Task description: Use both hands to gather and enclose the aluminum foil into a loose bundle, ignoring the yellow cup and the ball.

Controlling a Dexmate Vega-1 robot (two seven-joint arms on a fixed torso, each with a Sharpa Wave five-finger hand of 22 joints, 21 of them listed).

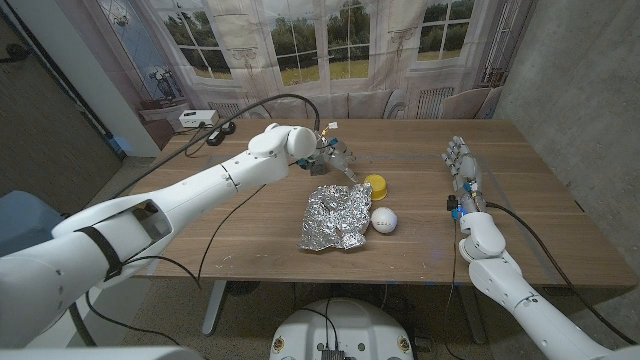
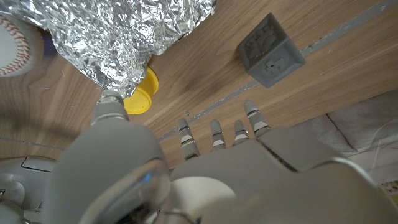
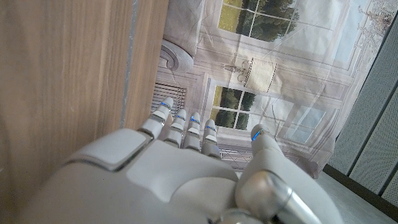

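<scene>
Aluminum foil (image 1: 335,219): crinkled silver sheet, loosely crumpled.

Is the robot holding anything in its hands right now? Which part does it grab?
No, nothing is held. The left hand hovers with spread fingers behind the foil, not touching it. The right hand waits open at the table's right side.

yellow cup (image 1: 376,186) you see just behind the ball (image 1: 384,220) | grey cube (image 2: 271,50) on the wooden table (image 1: 540,215) | white box (image 1: 196,118), perhaps a device, beyond the far-left corner | window backdrop (image 1: 330,45) behind
</scene>
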